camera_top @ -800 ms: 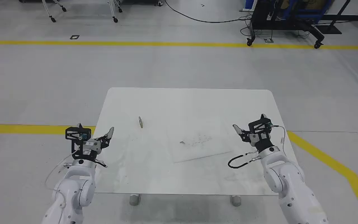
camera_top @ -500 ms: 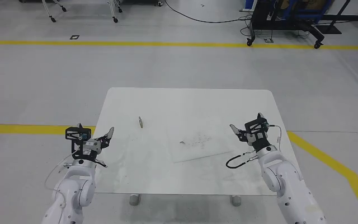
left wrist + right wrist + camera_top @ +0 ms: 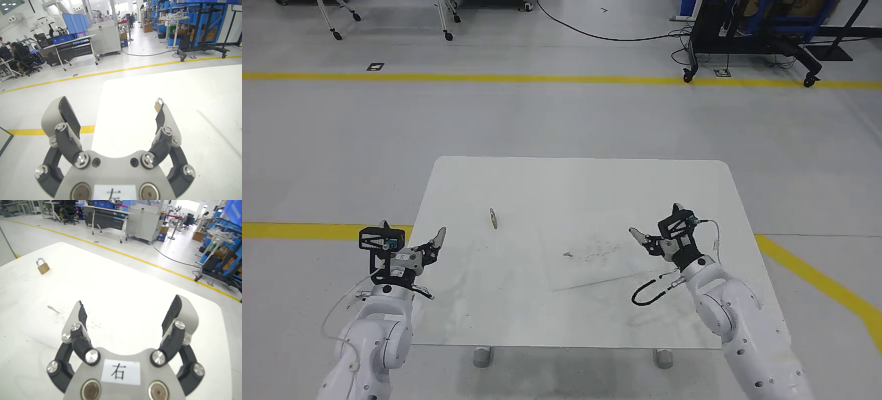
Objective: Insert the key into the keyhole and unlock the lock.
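Observation:
A small brass padlock (image 3: 493, 217) with a silver shackle lies on the white table (image 3: 572, 190), left of the middle. The padlock (image 3: 43, 267) is far from my right gripper, and the slim metal key (image 3: 53, 309) lies nearer it, beside faint smudges. In the top view the key (image 3: 567, 254) is a tiny mark near the table's middle. My right gripper (image 3: 656, 225) hovers open over the right half of the table, empty (image 3: 128, 302). My left gripper (image 3: 412, 235) stays open and empty (image 3: 113, 106) at the table's left edge. One of its fingers partly hides the padlock (image 3: 157, 106).
A faint raised crease (image 3: 602, 275) crosses the tabletop near the front middle. Yellow floor lines (image 3: 302, 230) run beside and behind the table. Desks, shelving and carts stand far off in the room.
My right gripper has moved left from the table's right edge toward the middle, staying open. The left arm, padlock and key have not moved.

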{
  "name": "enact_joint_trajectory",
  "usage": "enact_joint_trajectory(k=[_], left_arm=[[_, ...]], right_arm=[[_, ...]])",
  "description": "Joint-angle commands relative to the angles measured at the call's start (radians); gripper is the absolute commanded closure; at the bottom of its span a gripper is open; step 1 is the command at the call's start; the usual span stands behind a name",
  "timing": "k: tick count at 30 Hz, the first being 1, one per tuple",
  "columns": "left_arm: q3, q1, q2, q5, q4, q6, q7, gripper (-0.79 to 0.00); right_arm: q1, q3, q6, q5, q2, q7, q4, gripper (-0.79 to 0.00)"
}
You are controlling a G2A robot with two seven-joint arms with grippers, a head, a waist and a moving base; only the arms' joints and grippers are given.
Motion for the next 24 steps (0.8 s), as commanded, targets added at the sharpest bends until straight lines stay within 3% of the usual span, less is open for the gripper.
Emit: enact_joint_trajectory(k=[1, 13, 20, 24], left_arm=[[0.0, 0.0, 0.0, 0.0, 0.0, 0.0, 0.0, -0.785], [0.0, 0.0, 0.0, 0.0, 0.0, 0.0, 0.0, -0.785], [0.0, 0.0, 0.0, 0.0, 0.0, 0.0, 0.0, -0.785], [0.0, 0.0, 0.0, 0.0, 0.0, 0.0, 0.0, -0.785]], right_arm=[[0.045, -0.04, -0.039, 0.024, -0.006, -0.019, 0.054, -0.785], [0.234, -0.203, -0.308, 0.156, -0.04, -0.135, 0.313, -0.785], [0.305, -0.279, -0.466, 0.089, -0.049, -0.188, 0.391, -0.785], [0.372, -0.335, -0.614, 0.03, -0.054, -0.214, 0.462, -0.785]])
